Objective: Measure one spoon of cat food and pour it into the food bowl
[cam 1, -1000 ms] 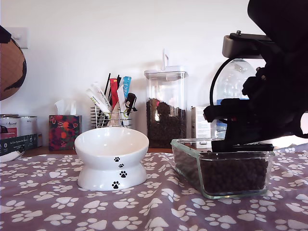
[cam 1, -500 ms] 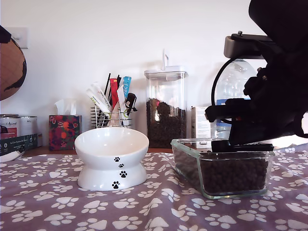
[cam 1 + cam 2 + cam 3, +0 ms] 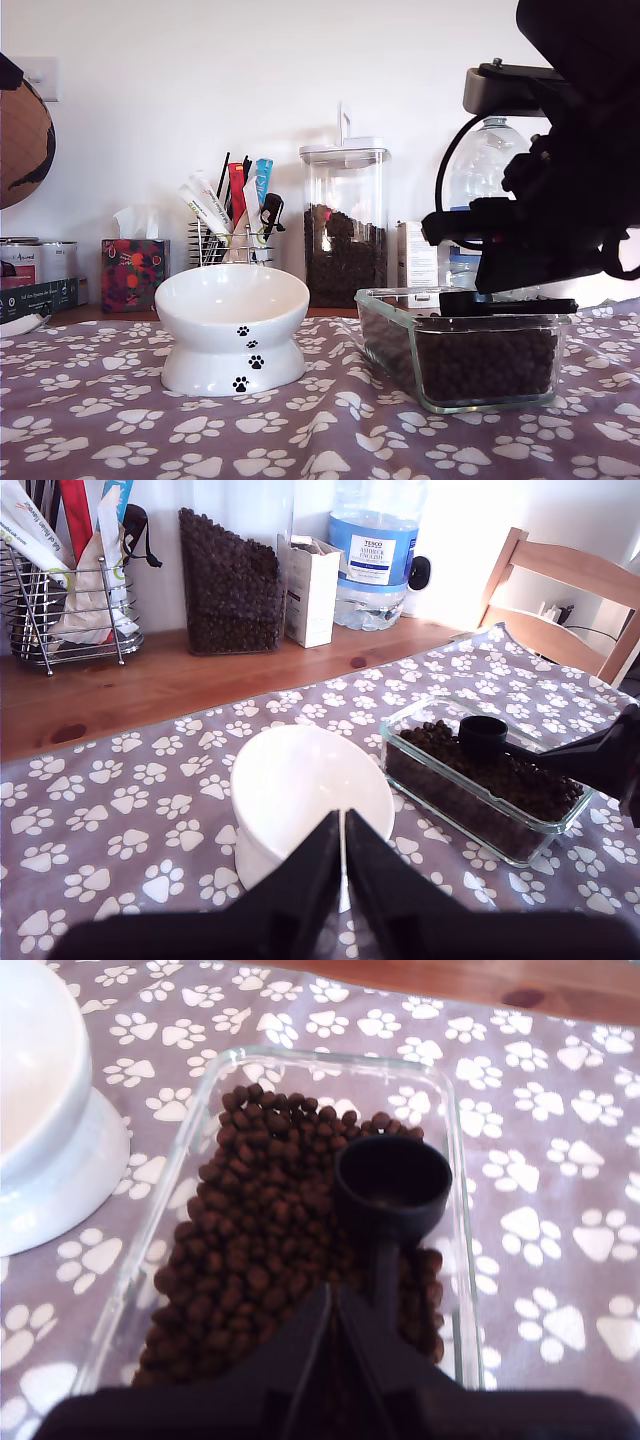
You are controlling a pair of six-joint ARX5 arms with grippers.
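Note:
The black spoon's round cup (image 3: 392, 1185) looks empty and lies on the brown cat food (image 3: 270, 1260) in a clear glass dish (image 3: 455, 1180). My second gripper (image 3: 335, 1305) is shut on the spoon's handle. In the exterior view that gripper (image 3: 525, 295) hangs over the dish (image 3: 390, 335) at the exterior view's right, with the spoon cup (image 3: 462, 303) at rim level. The white food bowl (image 3: 232, 330) stands empty to the exterior view's left of the dish. My first gripper (image 3: 343, 825) is shut on nothing, hovering above the near side of the bowl (image 3: 300, 780).
A tall clear canister of kibble (image 3: 345, 225), a wire caddy of sachets (image 3: 235, 230), a tissue box (image 3: 133, 273) and a water bottle (image 3: 378, 550) line the back. A paw-print cloth (image 3: 300, 440) covers the table. A wooden chair (image 3: 565, 580) shows in the first wrist view.
My second arm has risen slightly over the dish, still holding the spoon. The cup stays at the kibble. The bowl has not moved.

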